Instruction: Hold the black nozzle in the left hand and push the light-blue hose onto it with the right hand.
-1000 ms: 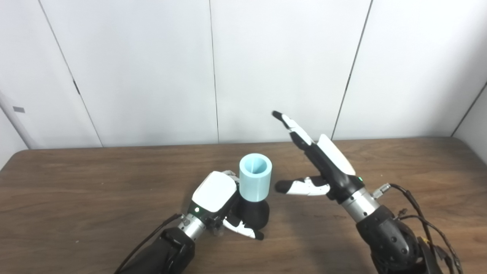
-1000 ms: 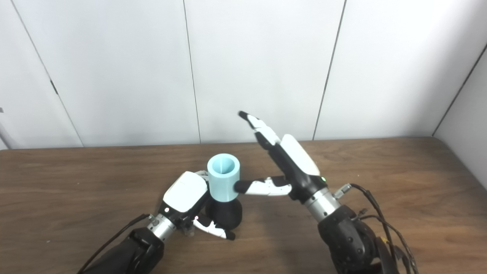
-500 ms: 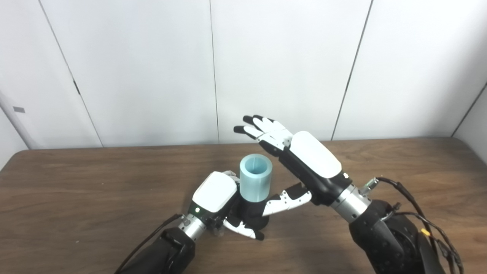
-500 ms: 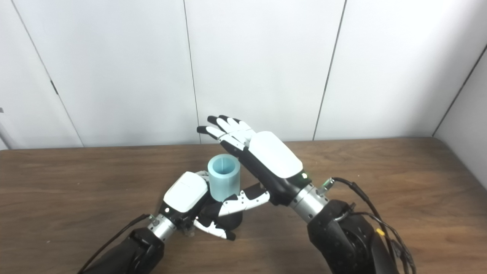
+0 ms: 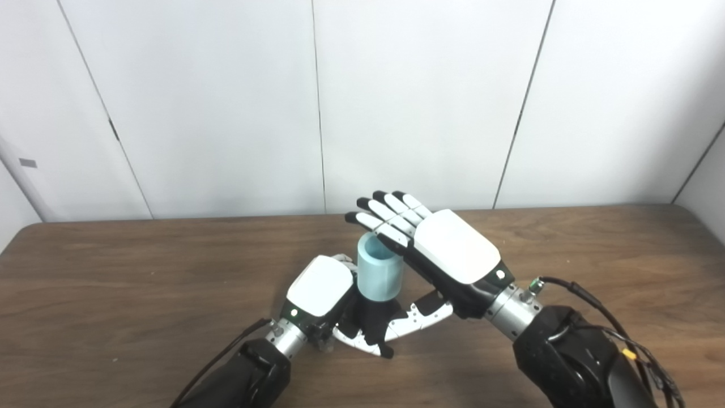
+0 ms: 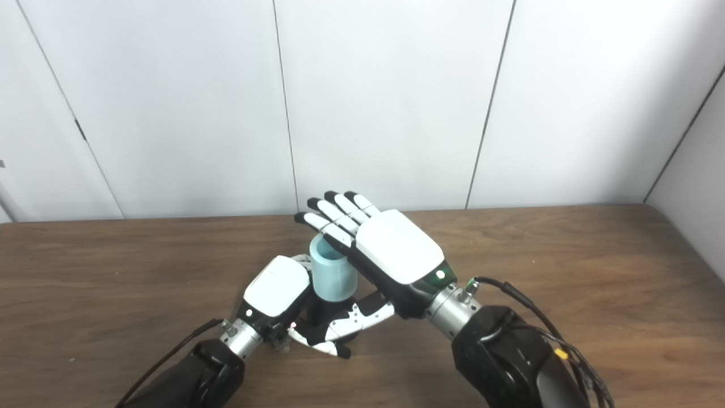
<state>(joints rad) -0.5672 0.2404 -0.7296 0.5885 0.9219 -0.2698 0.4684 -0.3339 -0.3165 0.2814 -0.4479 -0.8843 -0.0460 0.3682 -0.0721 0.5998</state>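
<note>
Brown wood runs bare along the desk's [image 5: 113,272] near edge, where both arms come in. Just past it, left of centre, the left hand [image 5: 319,293] is closed around the black nozzle [image 5: 371,323], which stands upright on the desk. A light-blue hose [image 5: 378,277] sits upright on the nozzle, its open mouth partly covered. The right hand [image 5: 439,253] lies flat over that mouth, palm down, fingers [image 5: 380,217] straight and spread past the far rim, gripping nothing; whether the palm touches the rim I cannot tell. Its thumb [image 5: 418,321] reaches low in front of the nozzle, close to the left thumb. Wide open wood lies toward the left and right edges and back to the far edge, which meets a white panelled wall [image 5: 226,102].
</note>
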